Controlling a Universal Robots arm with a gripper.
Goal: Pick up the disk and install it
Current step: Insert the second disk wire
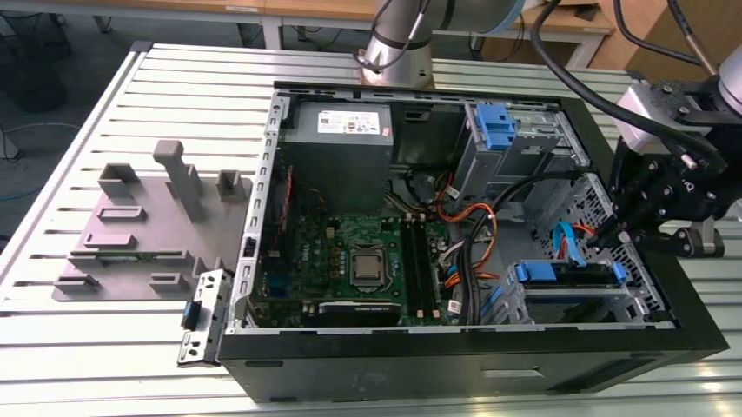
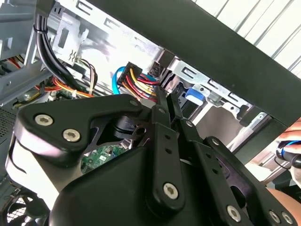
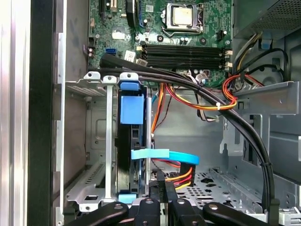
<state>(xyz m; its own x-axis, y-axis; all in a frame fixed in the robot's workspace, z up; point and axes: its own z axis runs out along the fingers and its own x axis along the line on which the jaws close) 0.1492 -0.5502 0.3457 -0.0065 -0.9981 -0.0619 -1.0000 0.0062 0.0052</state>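
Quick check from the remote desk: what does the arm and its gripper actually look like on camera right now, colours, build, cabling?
The arm is silver-grey metal with thick black cables looping along it. The gripper is matte black: flat linkage bars joined by silver screws, narrowing to slim black fingers. A pale grey block sits above the gripper.

Robotics lab: open computer case on slatted aluminium table.

Disk seated edge-on in bay, label hidden. Gripper cut off by frame edge; fingertips slightly apart, contact point obscured.
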